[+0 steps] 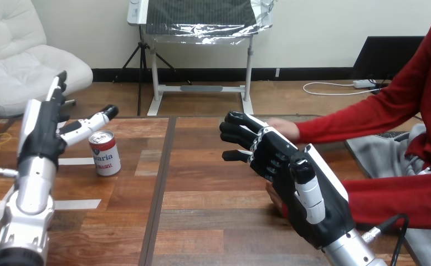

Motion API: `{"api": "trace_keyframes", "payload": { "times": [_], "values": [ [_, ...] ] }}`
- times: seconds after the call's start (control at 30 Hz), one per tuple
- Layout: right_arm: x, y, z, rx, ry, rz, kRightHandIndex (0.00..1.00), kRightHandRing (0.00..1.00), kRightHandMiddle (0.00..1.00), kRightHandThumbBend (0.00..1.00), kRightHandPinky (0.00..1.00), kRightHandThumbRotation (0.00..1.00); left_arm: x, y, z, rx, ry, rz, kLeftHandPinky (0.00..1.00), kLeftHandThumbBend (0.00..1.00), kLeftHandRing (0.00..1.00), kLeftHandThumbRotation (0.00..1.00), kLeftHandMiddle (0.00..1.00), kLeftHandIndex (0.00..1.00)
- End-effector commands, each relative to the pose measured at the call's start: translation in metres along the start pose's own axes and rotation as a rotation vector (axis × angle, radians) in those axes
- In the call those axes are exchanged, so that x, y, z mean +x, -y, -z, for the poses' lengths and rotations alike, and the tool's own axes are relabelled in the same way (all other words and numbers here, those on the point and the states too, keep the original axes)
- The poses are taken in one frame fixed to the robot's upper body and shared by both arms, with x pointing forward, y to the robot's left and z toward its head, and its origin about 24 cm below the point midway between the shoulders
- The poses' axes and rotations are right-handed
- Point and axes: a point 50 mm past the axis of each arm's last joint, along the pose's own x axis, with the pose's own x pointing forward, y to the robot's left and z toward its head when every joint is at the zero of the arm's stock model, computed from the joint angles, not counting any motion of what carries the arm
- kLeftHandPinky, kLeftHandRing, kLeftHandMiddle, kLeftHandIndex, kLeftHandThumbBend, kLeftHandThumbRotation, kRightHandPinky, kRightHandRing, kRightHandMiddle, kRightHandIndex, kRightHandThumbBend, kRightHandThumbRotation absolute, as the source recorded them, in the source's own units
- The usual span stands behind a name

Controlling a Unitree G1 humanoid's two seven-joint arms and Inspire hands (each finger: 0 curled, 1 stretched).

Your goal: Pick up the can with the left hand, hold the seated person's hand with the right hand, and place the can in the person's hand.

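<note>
Your left hand (41, 133) is spread wide just beside the upright red-and-white, silver-topped can (104, 154); your right hand (313, 194) is open and grips nothing.

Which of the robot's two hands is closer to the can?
The left hand, at the view's left: it is open right beside the can. The right hand is off by the person's hand.

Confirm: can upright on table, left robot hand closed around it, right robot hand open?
No. Head view: the left robot hand is open beside the can, not closed around it. Can upright on the table, right robot hand open: correct.
</note>
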Motion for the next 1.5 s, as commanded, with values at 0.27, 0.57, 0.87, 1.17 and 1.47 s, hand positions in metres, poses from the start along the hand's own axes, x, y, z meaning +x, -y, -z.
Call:
{"api": "trace_keyframes", "payload": {
  "times": [0.27,0.57,0.87,1.17,1.47],
  "values": [
    [0.016,0.009,-0.015,-0.048,0.077,-0.009,0.86,0.86,0.86,0.89,0.77,1.0,0.024,-0.004,-0.031,0.015,0.04,-0.009,0.93,0.79,1.0,0.41,1.0,0.99],
    [0.016,0.01,-0.016,-0.046,0.086,-0.005,0.86,0.86,0.85,0.88,0.75,1.0,0.028,0.002,-0.028,0.013,-0.023,0.005,0.96,0.82,1.0,0.42,1.0,1.0],
    [0.016,0.01,-0.016,-0.05,0.091,-0.006,0.85,0.85,0.85,0.87,0.73,1.0,0.029,0.006,-0.026,0.03,-0.062,0.009,0.96,0.82,1.0,0.45,1.0,1.0],
    [0.016,0.01,-0.016,-0.047,0.095,-0.006,0.85,0.85,0.85,0.87,0.73,1.0,0.029,0.01,-0.024,0.069,-0.095,0.012,0.94,0.84,1.0,0.47,1.0,1.0],
    [0.016,0.01,-0.016,-0.05,0.097,-0.009,0.85,0.85,0.85,0.86,0.73,1.0,0.028,0.013,-0.02,0.098,-0.122,0.014,0.92,0.83,1.0,0.46,1.0,1.0]
  ]
}}
